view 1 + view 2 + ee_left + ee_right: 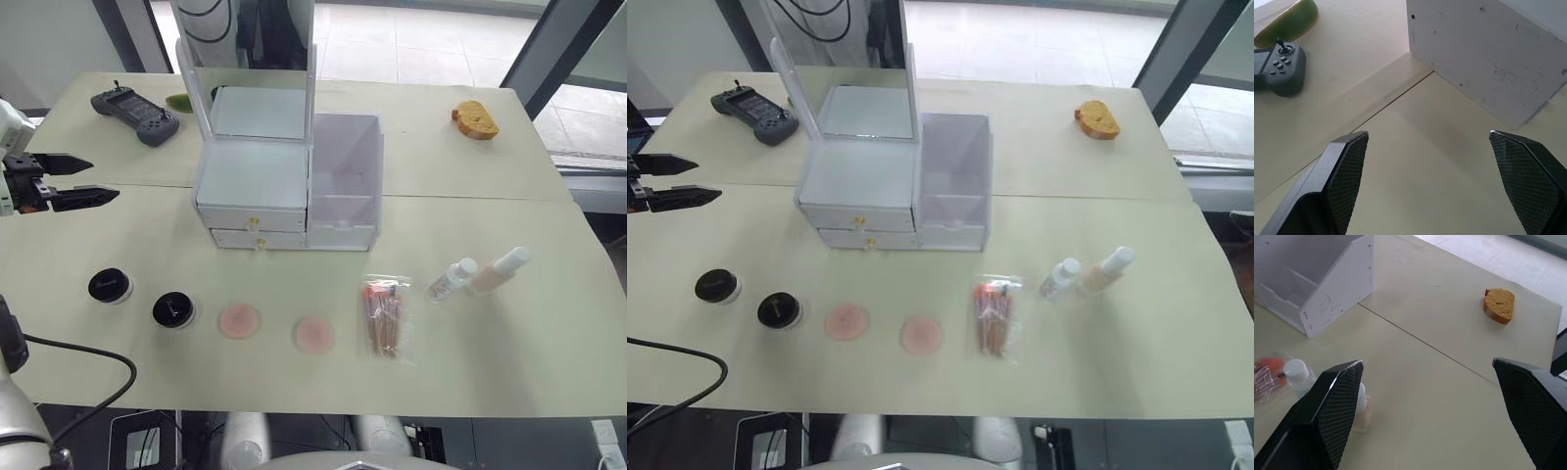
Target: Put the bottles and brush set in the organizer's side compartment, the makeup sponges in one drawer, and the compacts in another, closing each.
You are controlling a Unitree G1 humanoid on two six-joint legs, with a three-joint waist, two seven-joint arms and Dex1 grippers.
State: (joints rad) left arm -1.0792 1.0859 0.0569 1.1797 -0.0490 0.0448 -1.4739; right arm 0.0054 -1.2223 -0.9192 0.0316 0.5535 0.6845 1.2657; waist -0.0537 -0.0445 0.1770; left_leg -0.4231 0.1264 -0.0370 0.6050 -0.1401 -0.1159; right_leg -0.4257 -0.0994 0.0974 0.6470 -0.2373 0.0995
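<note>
The white organizer (257, 176) stands mid-table with its mirror (257, 49) upright, both gold-knobbed drawers (253, 223) shut, and the translucent side compartment (345, 186) on its right. In a row in front lie two black compacts (110, 285) (173, 310), two pink makeup sponges (239, 320) (313, 334), the brush set (385, 316) and two bottles (452, 278) (500, 269). My left gripper (103, 179) hovers open at the far left, level with the organizer. My right gripper (1427, 363) is open above the table, near the bottles (1298, 374).
A dark handheld controller (137, 115) and a green object (181, 102) lie behind the organizer on the left. An orange-brown bread-like piece (476, 119) sits at the back right. A black cable (88, 357) loops over the front left table edge.
</note>
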